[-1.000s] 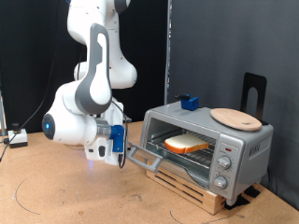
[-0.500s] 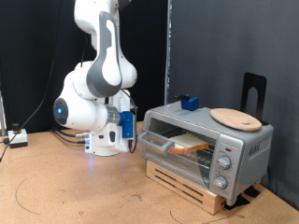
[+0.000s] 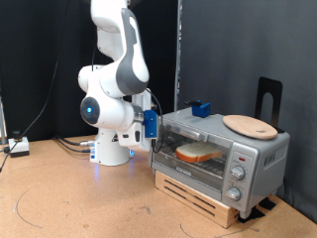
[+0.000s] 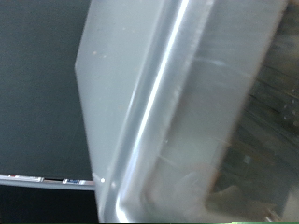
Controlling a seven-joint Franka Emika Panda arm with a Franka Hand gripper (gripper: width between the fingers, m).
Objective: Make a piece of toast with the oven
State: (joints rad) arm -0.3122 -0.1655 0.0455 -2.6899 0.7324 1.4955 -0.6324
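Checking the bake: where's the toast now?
In the exterior view, the piece of toast lies inside the oven, behind its glass door, right of the hand.

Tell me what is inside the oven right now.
Through the glass door of the oven, the piece of toast lies on the wire rack. The oven's frame hides the back of the interior. The hand is at the door's upper corner on the exterior view's left.

Brushed silver metal oven point(image 3: 223, 151) with glossy glass door, matt tan toast point(image 3: 197, 152) with darker crust, smooth pale wooden round board point(image 3: 250, 125), rough brown particleboard tabletop point(image 3: 89, 203), glossy white plastic robot arm point(image 3: 117, 74), slatted wooden pallet point(image 3: 203, 201)
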